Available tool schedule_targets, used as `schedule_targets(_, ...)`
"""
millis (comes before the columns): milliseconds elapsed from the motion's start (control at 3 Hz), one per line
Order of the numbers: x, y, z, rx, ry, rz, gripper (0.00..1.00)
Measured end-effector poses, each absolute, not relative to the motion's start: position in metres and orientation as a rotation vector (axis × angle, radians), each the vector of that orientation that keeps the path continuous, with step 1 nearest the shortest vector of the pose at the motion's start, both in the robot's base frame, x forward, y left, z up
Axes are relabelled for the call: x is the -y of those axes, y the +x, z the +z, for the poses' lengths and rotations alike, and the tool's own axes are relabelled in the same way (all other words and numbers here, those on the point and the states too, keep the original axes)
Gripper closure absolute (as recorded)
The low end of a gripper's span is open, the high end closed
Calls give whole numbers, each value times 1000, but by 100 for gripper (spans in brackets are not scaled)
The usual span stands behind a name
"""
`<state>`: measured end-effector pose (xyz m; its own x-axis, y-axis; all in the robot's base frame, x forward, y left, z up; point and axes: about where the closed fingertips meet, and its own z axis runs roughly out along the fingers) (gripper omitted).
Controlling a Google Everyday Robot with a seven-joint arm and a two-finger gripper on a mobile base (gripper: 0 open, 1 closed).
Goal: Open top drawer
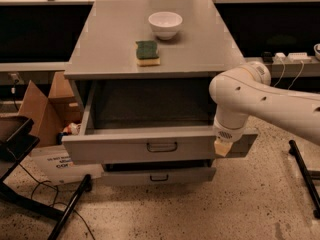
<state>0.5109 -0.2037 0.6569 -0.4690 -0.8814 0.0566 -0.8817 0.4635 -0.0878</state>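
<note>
The top drawer [125,149] of the grey cabinet stands pulled out wide. Its grey inside shows and looks empty. Its small dark bar handle [162,147] sits at the centre of the front panel. A shorter, narrower drawer [159,176] below it is slightly out too. My white arm comes in from the right and bends down in front of the top drawer's right end. My gripper [223,147] hangs at that end of the front panel, right of the handle and apart from it.
A white bowl [165,24] and a green-and-yellow sponge [148,52] lie on the cabinet top [105,44]. A cardboard box [42,109] stands at the left. A black stand leg [67,209] and cables lie on the floor at lower left. Another black leg [305,176] is at right.
</note>
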Motion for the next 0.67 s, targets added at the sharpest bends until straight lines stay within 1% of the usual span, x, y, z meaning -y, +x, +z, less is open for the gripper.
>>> schedule_targets(333,204,511,666,2685,1617,164,84)
schedule_targets(667,204,511,670,2685,1617,164,100)
